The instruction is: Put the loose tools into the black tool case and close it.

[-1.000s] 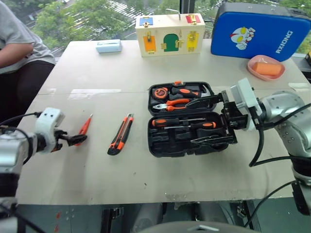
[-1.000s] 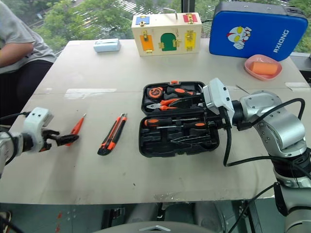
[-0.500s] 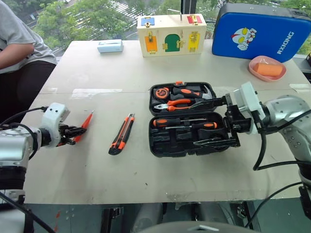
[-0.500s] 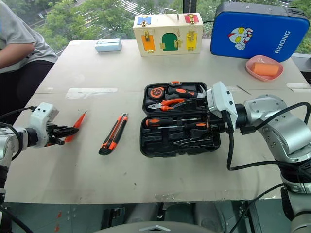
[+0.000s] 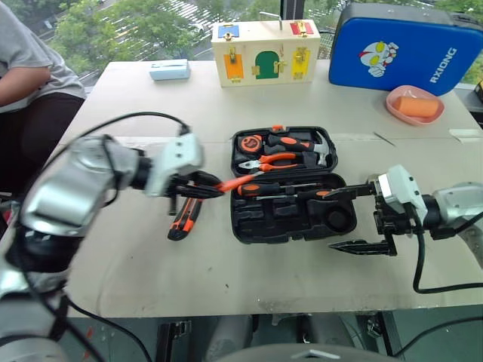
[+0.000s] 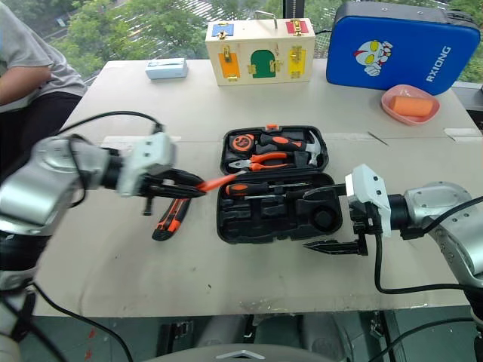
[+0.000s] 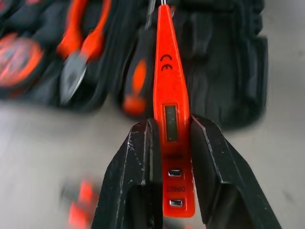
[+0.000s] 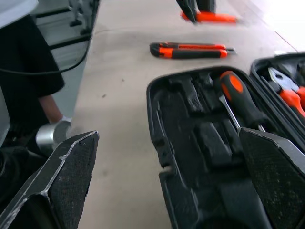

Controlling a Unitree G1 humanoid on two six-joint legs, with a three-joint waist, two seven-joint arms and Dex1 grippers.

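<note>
Two hands work over the desk (image 5: pixel 113 249). The left hand (image 5: pixel 211 190) is clamped on the slim all-orange tester screwdriver (image 5: pixel 240 182), held by its rear end, with the tip reaching over the left edge of the black tool case (image 5: pixel 290 222); in the left wrist view the tester (image 7: pixel 167 109) sits pinched between the two black fingers (image 7: pixel 138 167) and points at the case. The right hand (image 5: pixel 361 217) hovers just beside the case's right edge with its fingers spread wide apart, holding nothing.

The case lies open near the middle of the desk. Its far half holds a hammer (image 5: pixel 317 149), orange-handled pliers (image 5: pixel 272 161) and a round orange-and-black item (image 5: pixel 249 143). Its near half holds two long screwdrivers (image 5: pixel 283 190) with black-and-orange handles lying along the hinge side, with bare recesses below them.

An orange-and-black utility knife (image 5: pixel 185 219) lies on the desk left of the case, below the left hand. At the far edge stand a wooden latch box (image 5: pixel 264 51), a blue padded case (image 5: pixel 407 47) and a pink dish (image 5: pixel 413 104). A seated person (image 5: pixel 26 83) is at the left.
</note>
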